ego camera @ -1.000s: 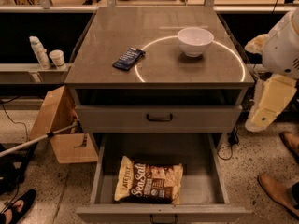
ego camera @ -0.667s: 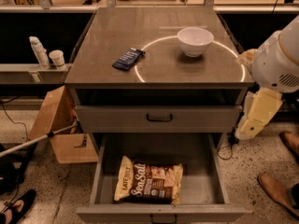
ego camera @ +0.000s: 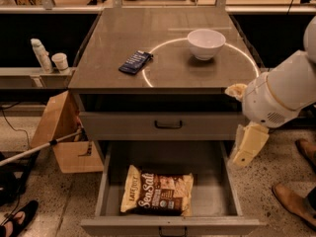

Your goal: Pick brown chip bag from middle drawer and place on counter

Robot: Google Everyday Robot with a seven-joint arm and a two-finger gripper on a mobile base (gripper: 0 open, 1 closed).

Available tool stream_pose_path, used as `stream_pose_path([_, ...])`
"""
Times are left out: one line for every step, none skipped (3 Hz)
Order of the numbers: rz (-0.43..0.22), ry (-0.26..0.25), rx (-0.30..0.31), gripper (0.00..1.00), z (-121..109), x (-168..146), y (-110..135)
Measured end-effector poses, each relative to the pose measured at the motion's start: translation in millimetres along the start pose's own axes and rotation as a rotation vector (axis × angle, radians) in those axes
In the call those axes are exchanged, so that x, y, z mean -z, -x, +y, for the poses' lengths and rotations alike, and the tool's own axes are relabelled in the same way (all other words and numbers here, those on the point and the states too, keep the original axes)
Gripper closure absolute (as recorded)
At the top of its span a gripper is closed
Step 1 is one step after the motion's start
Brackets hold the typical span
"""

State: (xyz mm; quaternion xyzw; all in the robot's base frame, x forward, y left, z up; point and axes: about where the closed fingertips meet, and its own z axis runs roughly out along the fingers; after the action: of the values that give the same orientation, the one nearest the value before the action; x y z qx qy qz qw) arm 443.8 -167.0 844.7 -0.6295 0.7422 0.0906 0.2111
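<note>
The brown chip bag (ego camera: pixel 158 190) lies flat on the grey floor of the open middle drawer (ego camera: pixel 222 194), left of centre, with its "Sea Salt" script facing up. The counter (ego camera: pixel 168 75) is the cabinet's grey-brown top, marked with a white circle. My gripper (ego camera: pixel 249 144) hangs from the white arm (ego camera: pixel 281 95) at the right. It is beside the cabinet's right edge, above the drawer's right wall and well clear of the bag. It holds nothing that I can see.
A white bowl (ego camera: pixel 206 43) and a small dark blue packet (ego camera: pixel 135 61) sit on the counter. A closed drawer front with a black handle (ego camera: pixel 168 125) is above the open drawer. A cardboard box (ego camera: pixel 61 132) stands at the left. Shoes (ego camera: pixel 294 204) are at the right.
My arm has swung left and down, bringing the gripper from beyond the cabinet's right side to just above the drawer's right wall. The bag, bowl and packet have not moved.
</note>
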Motion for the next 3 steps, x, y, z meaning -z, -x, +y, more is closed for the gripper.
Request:
stream_pose_path([-0.017,-0.012,0.011,0.00,14.5,-25.0,2.4])
stream_pose_path([-0.005,-0.054,0.017,0.00,28.7,-46.8,6.4])
stream_pose_path([0.035,-0.108,0.020,0.00,39.9,-73.3,10.1])
